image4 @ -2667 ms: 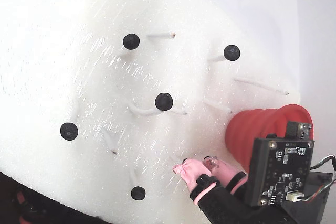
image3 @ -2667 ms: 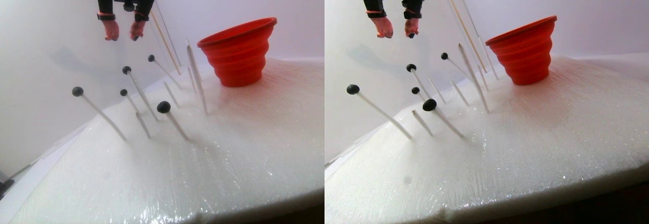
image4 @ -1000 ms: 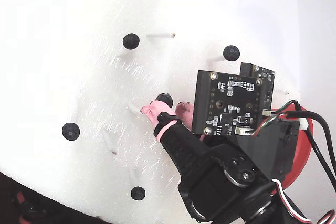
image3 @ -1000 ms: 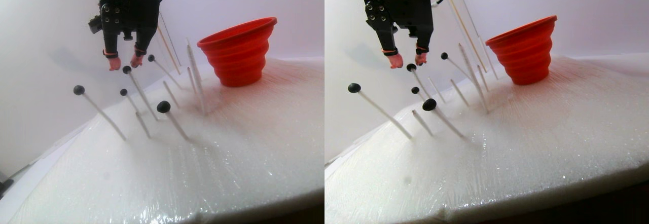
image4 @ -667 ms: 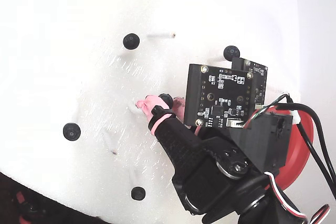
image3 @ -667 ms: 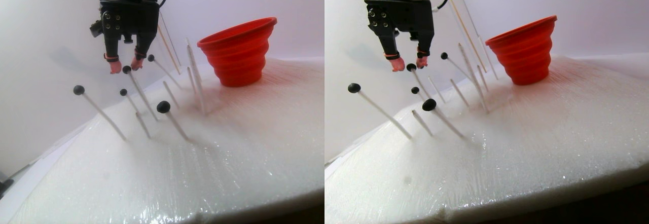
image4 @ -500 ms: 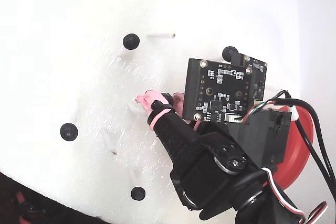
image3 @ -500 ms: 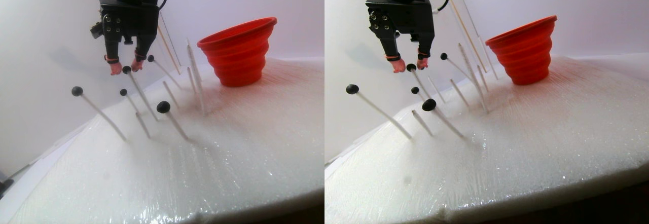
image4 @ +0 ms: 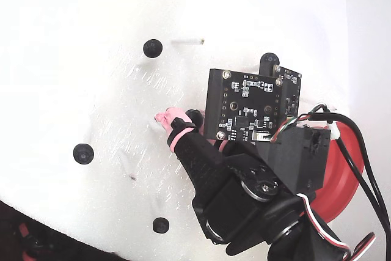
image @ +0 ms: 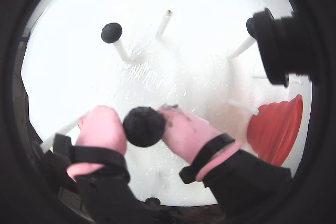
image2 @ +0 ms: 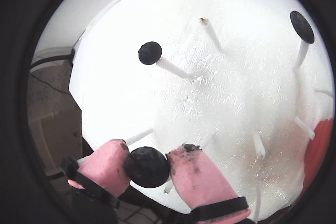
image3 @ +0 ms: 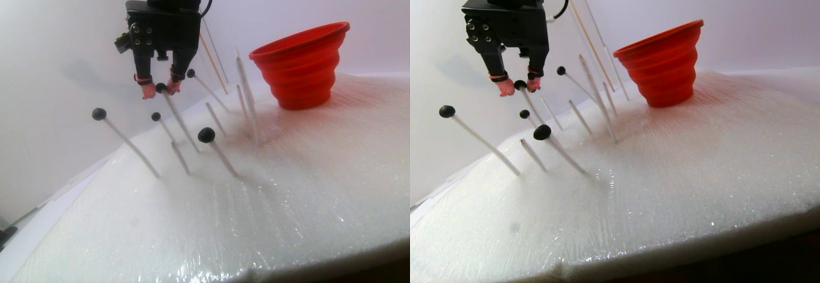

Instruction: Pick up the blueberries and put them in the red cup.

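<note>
in both wrist views we see the pincer (image: 143,125) with its pink fingertips (image2: 197,174) clamped on one of the blueberries (image2: 146,167), which sits on a thin white peg (image3: 176,118). in the stereo pair view the red cup (image3: 301,65) stands well apart, so a skewed pull may bend the peg and flick the berry loose. in the fixed view the arm hides the grasp, so we cannot check it there.
</note>
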`<state>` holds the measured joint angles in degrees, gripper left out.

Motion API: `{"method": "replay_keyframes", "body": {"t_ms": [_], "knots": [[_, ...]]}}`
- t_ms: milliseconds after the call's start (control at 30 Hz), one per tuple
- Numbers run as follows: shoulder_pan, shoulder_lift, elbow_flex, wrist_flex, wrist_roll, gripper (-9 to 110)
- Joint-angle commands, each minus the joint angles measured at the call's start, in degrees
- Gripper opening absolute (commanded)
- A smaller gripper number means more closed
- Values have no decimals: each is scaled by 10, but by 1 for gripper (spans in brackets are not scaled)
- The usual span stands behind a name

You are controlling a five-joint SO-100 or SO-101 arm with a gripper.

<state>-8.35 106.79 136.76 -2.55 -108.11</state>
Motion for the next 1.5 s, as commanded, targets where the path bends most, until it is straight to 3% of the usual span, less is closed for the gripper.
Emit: {"method": "replay_keyframes", "body": {"t_ms": [0, 633, 1467], "knots": [[-33, 9, -37, -11, 6, 12], [-28, 54, -38, 0, 10, 11], [0, 189, -15, 104, 10, 11]]}}
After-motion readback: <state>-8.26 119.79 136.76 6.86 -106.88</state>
